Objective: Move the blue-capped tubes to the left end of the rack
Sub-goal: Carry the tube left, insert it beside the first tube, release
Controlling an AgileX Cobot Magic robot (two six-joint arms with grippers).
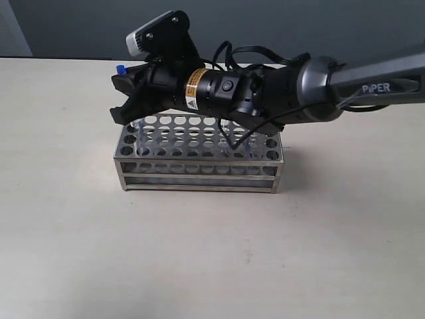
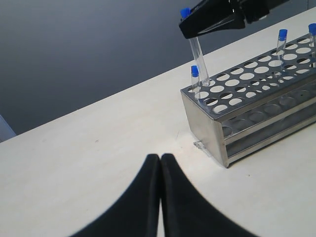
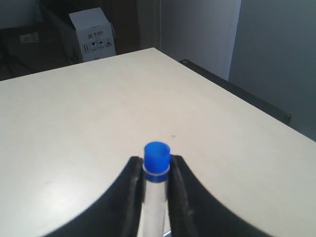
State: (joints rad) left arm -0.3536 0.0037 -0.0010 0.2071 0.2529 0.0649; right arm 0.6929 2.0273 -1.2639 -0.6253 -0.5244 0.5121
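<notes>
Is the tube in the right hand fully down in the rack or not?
Not fully down. The right hand grips the tube just under its cap, which sits well above the cap of the neighbour tube.

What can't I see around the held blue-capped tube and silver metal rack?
Exterior view: black right gripper and arm cover the back rows of the silver perforated metal rack; what stands there is hidden.
Right wrist view: the bottom edge cuts off the clear blue-capped tube; its tip is unseen.
Left wrist view: the picture edge crops the rack's far end.
</notes>
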